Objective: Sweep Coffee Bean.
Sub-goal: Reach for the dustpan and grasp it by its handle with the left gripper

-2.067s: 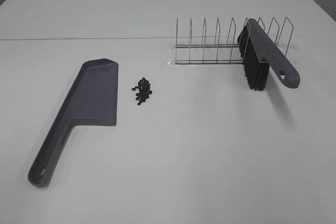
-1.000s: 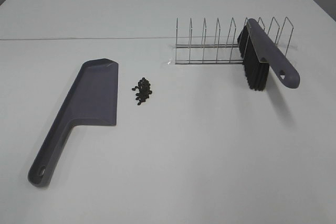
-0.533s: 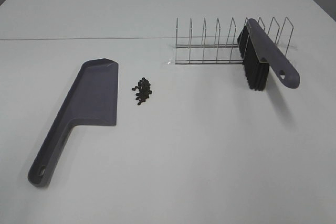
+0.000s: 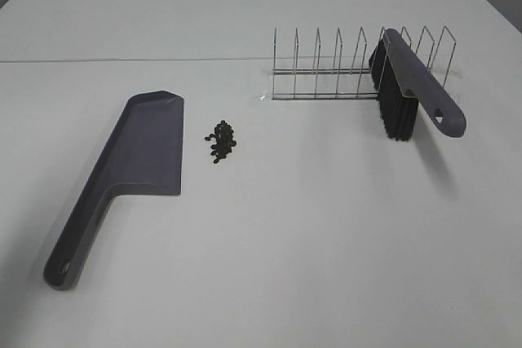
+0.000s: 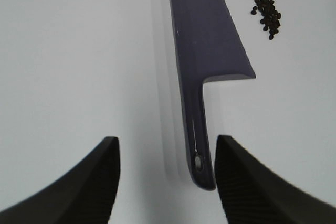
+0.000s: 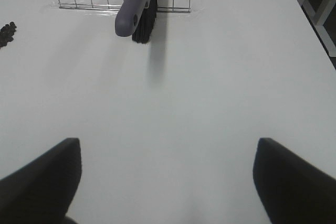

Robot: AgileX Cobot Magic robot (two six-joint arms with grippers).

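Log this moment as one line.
sweep: not started; coffee beans: beside dustpan; brush: on rack; left gripper: open, empty; right gripper: open, empty

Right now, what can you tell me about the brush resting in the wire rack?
The brush has a long greyish-purple handle that looks plastic, with a hole near its end, and black bristles pointing down. It sits tilted at one end of the wire rack, handle sticking out frontward. Its bristle tips seem to reach the white table. Nothing else touches it.
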